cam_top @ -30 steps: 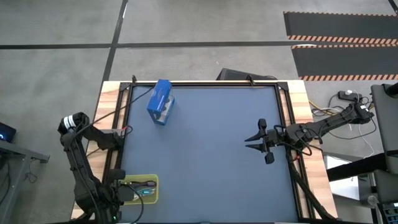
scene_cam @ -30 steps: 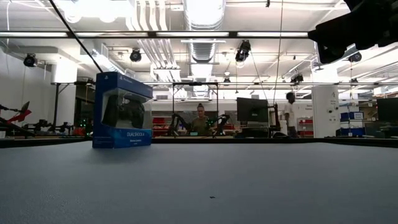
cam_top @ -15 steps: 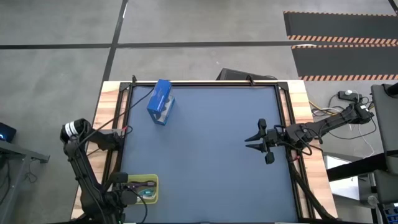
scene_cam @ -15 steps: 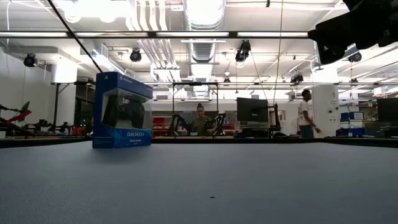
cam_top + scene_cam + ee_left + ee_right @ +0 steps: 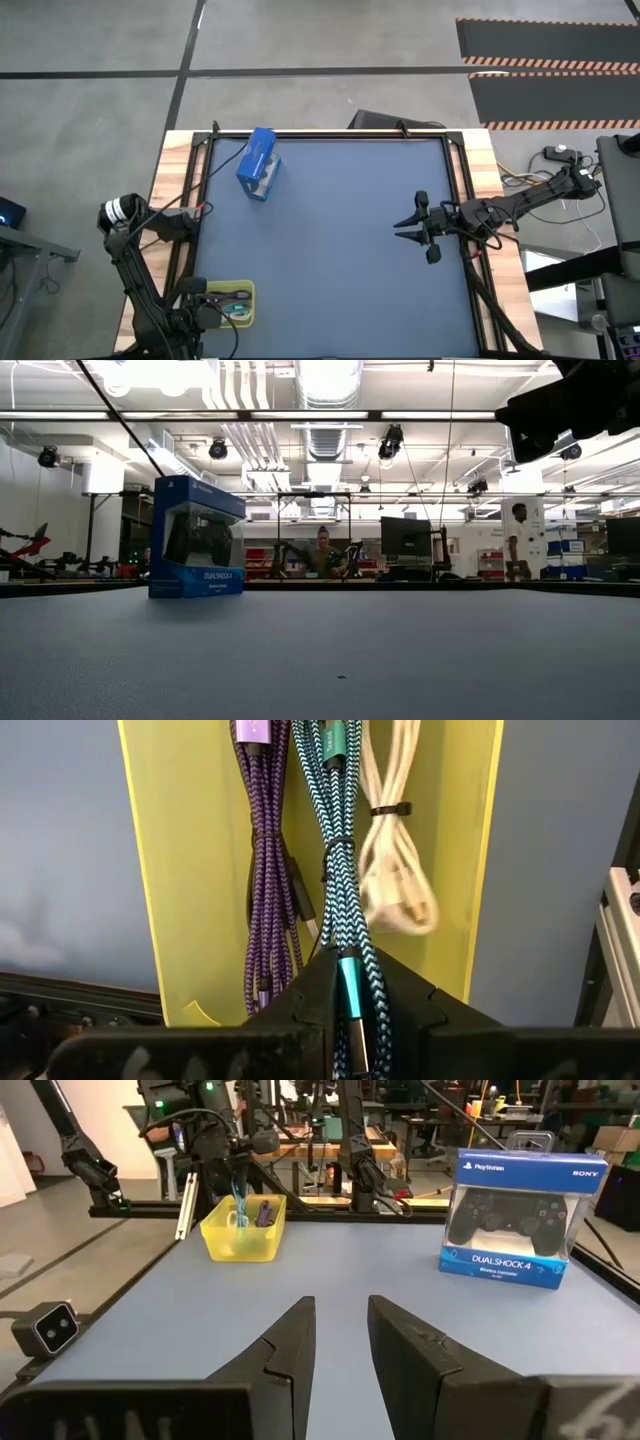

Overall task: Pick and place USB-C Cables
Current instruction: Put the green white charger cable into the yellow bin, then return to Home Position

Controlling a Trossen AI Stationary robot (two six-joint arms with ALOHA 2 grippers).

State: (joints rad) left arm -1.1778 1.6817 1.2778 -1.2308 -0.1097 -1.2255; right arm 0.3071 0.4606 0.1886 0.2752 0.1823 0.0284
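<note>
A yellow tray (image 5: pixel 246 290) sits at the table's near left corner. In the left wrist view it (image 5: pixel 190 870) holds a purple cable bundle (image 5: pixel 265 870) and a white one (image 5: pixel 395 870), side by side on its floor. A black cable shows beside the purple one. My left gripper (image 5: pixel 345 970) hangs over the tray (image 5: pixel 205 303), shut on the teal cable. My right gripper (image 5: pixel 403 224) waits open above the right half of the table, pointing left (image 5: pixel 340 1315). My left gripper pinches the teal cable bundle at its end (image 5: pixel 350 1005), where a teal connector shows between the two fingers. The fingers come from above, pointing down into the tray, and lie along the bundle. The rest of the bundle hangs down into the tray.
A blue box with a clear window (image 5: pixel 258 165) stands upright near the far left corner (image 5: pixel 196 538) (image 5: pixel 520 1220). A black frame rail (image 5: pixel 465 200) edges the dark mat. People move in the room behind the table (image 5: pixel 518 540).
My left arm's elbow has sunk toward the table's near edge, while its gripper has stayed over the yellow tray. A person in the room behind has walked to the right.
</note>
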